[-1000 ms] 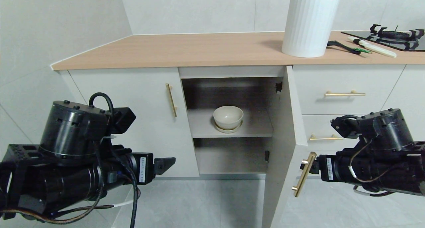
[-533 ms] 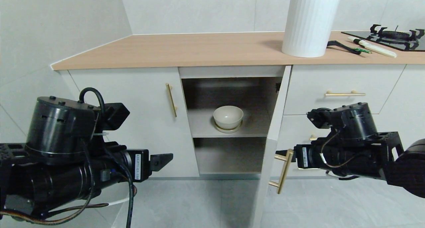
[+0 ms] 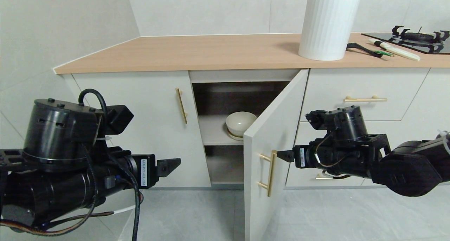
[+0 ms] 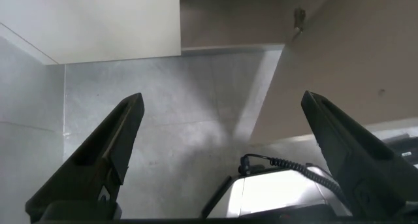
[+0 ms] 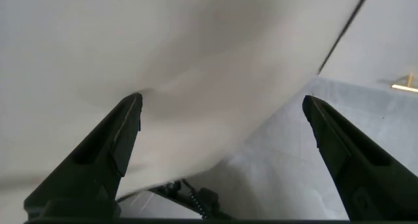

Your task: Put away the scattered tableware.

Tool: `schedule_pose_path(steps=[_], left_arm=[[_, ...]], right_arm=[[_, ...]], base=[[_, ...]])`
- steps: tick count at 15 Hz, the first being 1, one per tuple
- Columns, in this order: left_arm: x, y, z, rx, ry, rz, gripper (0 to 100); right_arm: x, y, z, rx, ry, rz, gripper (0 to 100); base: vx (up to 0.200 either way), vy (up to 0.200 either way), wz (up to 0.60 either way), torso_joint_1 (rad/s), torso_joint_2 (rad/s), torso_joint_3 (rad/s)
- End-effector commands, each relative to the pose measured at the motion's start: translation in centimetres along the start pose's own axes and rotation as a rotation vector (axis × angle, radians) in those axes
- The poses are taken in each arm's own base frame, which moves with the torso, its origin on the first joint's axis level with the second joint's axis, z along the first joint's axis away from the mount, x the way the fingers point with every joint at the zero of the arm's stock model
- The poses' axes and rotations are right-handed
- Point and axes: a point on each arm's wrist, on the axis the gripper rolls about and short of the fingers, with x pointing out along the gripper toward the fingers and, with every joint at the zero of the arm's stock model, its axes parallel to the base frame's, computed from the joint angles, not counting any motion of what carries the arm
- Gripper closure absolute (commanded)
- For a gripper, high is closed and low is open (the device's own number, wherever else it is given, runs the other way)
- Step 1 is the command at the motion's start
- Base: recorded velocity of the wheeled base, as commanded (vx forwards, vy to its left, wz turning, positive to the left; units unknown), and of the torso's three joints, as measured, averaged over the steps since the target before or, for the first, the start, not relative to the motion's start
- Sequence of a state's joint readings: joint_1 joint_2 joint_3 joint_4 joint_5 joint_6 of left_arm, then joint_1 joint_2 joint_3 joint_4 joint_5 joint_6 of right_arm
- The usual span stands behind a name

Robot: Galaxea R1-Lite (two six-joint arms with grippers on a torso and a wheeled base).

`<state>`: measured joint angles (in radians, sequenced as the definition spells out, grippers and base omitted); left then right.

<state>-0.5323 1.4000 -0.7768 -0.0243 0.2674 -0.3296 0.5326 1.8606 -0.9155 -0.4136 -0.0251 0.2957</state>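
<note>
At the centre of the head view, a pale cabinet door [image 3: 267, 128] stands half open, swung out toward the camera. It covers the right part of the cupboard behind it. On the cupboard's upper shelf [image 3: 211, 132] a cream bowl [image 3: 239, 121] sits on a small saucer [image 3: 232, 135], and the door's edge hides the bowl's right side.

The right gripper [image 3: 283, 156] reaches in from the right of the frame. Its tip is just beside the top of the door's vertical gold handle [image 3: 270, 172], and contact cannot be judged. Its wrist view shows its two dark fingers spread wide with nothing between them, close against the pale door panel.

The left gripper [image 3: 172, 163] hangs at lower left, in front of the closed neighbouring door [image 3: 147, 128]. It is well apart from the bowl, its fingers also spread wide and empty.

Along the top runs a wooden countertop [image 3: 193, 53]. At upper right it carries a tall white ribbed vase [image 3: 328, 23], a dark-handled brush [image 3: 364, 50], a white utensil [image 3: 395, 50] and a gas burner [image 3: 420, 35].
</note>
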Motion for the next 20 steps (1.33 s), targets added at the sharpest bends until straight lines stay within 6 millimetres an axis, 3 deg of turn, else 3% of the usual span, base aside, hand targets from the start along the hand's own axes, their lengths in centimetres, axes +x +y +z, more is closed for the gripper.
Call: schedule_pose_path(steps=[1, 6, 11, 20], left_arm=[[0.0, 0.0, 0.1, 0.001, -0.001, 0.001, 0], [0.0, 0.1, 0.0, 0.003, 0.002, 0.011, 0], [0.1, 0.3, 0.1, 0.0, -0.001, 0.023, 0], [-0.5, 1.0, 0.2, 0.001, -0.009, 0.082, 0]], right_arm=[[1.4, 0.3, -1.0, -0.008, 0.035, 0.002, 0], [2.3, 0.8, -1.2, 0.025, 0.015, 0.023, 0], [3.1, 0.9, -1.1, 0.058, -0.038, 0.04, 0], [5.2, 2.1, -1.2, 0.153, -0.073, 0.066, 0]], base=[[0.0, 0.0, 0.0, 0.0, 0.0, 0.0], [0.0, 0.0, 0.0, 0.0, 0.0, 0.0], [0.2, 0.0, 0.0, 0.0, 0.0, 0.001], [0.0, 0.0, 0.0, 0.0, 0.0, 0.0]])
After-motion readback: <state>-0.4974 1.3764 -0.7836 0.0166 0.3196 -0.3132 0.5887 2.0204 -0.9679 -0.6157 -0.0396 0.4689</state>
